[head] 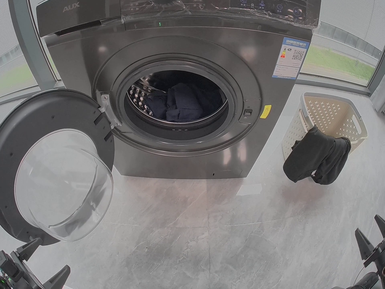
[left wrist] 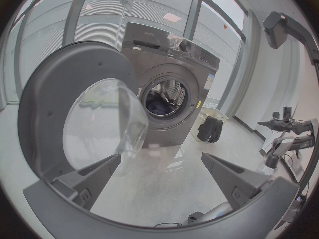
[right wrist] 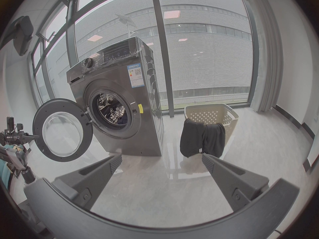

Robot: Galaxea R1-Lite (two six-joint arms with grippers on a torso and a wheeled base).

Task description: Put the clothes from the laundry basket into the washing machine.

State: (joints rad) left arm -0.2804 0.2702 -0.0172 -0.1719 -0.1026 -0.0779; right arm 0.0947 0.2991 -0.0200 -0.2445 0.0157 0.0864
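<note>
Left gripper [head: 50, 257], lower left, and right gripper [head: 366, 224], lower right, both gape wide, empty; garment [head: 317, 157] drapes basket [head: 333, 119] rim, right of washer [head: 180, 41] holding clothes [head: 182, 103]

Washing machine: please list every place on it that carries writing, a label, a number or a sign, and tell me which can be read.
Drawer panel: a short brand mark in pale capitals, the only large print.
Blue-and-white label: a square code and small lines, too small to read.
Yellow sticker: print too small to read.
Control panel: small blue symbols under plastic film, unreadable.
Laundry basket: no print.
</note>
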